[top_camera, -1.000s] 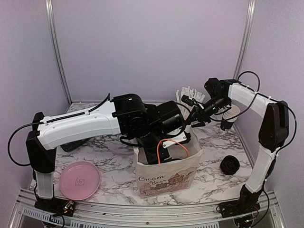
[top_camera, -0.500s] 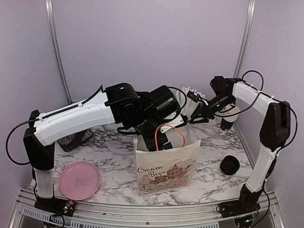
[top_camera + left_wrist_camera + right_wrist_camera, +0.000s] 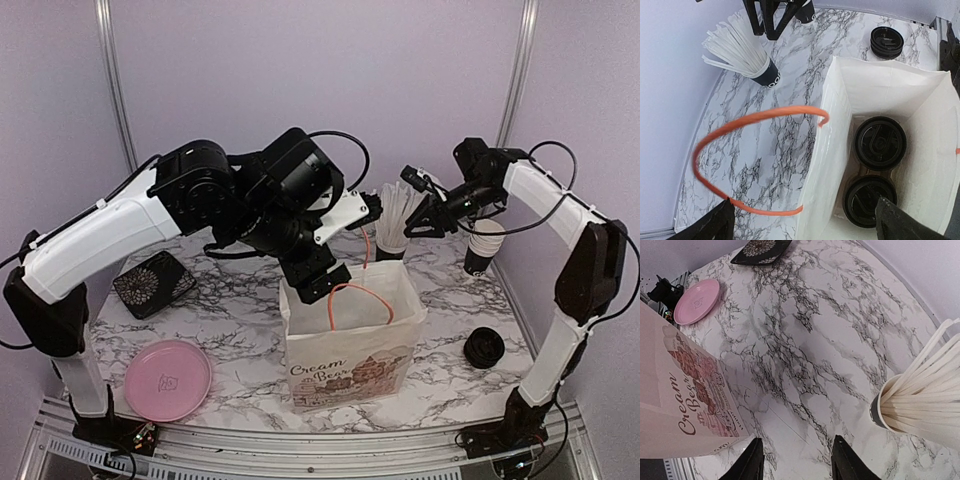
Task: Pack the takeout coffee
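Cups of black paper with round black plastic lids (two, side by side) stand inside the white paper bag beneath the left gripper, fingers spread; right gripper fingers likewise apart.

Black left pincer and right pincer tip white-shelled, black-jointed, black-cabled arms.

Paper bag, front wall: script "Cream" over second word starting "Bea", last letters unclear. Right wrist view shows same two words.
Straw cup: white lettering near base, too small to read.
Pink plate: centre emblem, unreadable.
Lidded cups in bag: raised lid marks, illegible.
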